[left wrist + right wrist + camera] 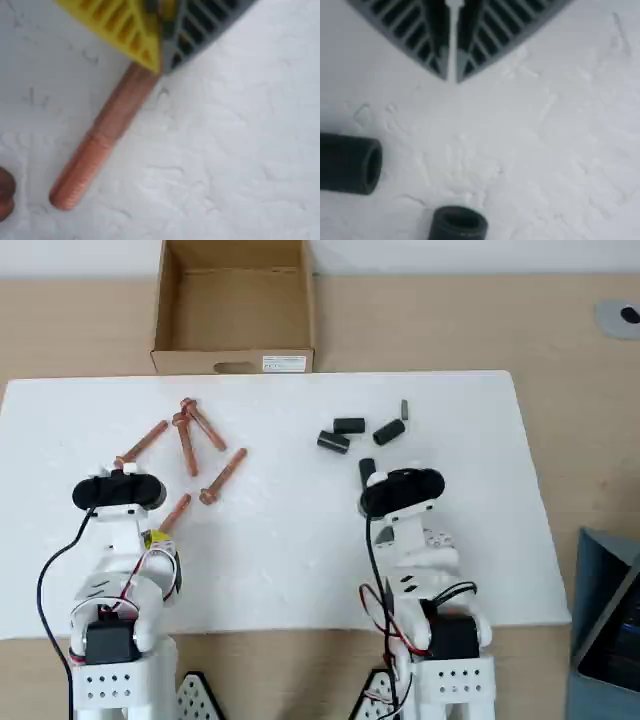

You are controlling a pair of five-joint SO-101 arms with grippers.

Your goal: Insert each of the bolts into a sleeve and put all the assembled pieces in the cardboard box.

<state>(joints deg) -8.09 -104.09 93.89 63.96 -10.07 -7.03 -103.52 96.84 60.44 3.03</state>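
Left hand (159,60) clamped on copper bolt (100,145), bolt lying on white surface (280,570). Right hand (451,70) nearly closed, nothing held, black sleeves (350,163) near. Loose bolts (190,440) scattered. No bolt sleeved; nothing placed in cardboard box (232,362). Task judged barely begun.

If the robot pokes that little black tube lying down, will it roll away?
Probably, yes. The black tube lies on its round side, so a sideways nudge could roll it. The bumpy white mat may slow it.

White mat (300,570) on a wooden table (580,390) (grey bin (603,580) alongside)
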